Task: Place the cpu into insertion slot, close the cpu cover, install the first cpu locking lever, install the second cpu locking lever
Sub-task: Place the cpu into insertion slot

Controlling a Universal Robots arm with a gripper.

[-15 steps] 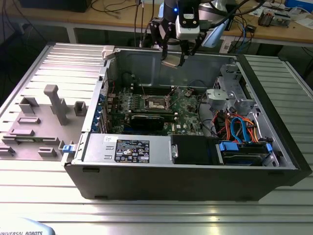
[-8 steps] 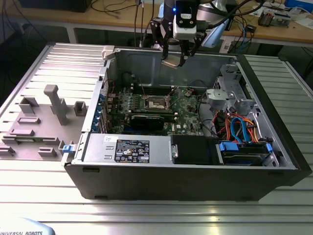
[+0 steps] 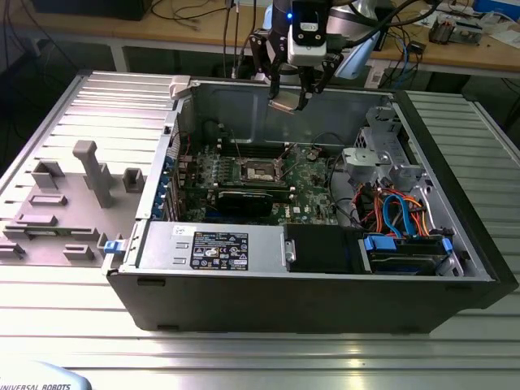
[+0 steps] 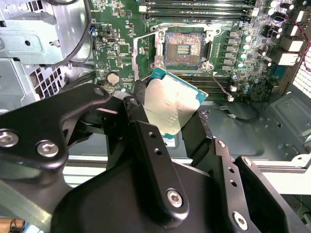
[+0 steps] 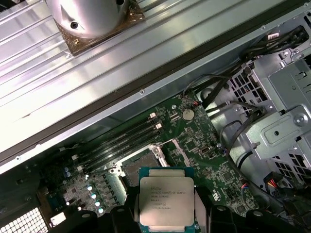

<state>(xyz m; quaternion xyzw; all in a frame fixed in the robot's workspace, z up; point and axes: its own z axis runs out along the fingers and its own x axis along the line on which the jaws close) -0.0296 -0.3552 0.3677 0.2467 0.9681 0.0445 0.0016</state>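
Overhead, claw (image 3: 290,91) clamped on cpu (image 4: 172,104) above open case (image 3: 284,301) on ribbed metal table (image 3: 244,357); cluttered workbench (image 3: 187,32) behind

Over mobo (image 3: 313,195), near insertion slot (image 3: 258,171): cpu (image 5: 166,201) in claw (image 3: 289,99); drive bays (image 3: 382,154) at exterior view's right.

Open black computer case (image 3: 284,302) lay on ribbed metal counter (image 3: 260,357). Labelled power supply (image 3: 215,246) sat along near wall. Blue and orange cables (image 3: 398,213) bunched toward exterior view's right. Grey fixture blocks (image 3: 91,171) stood outside case, exterior view's left.
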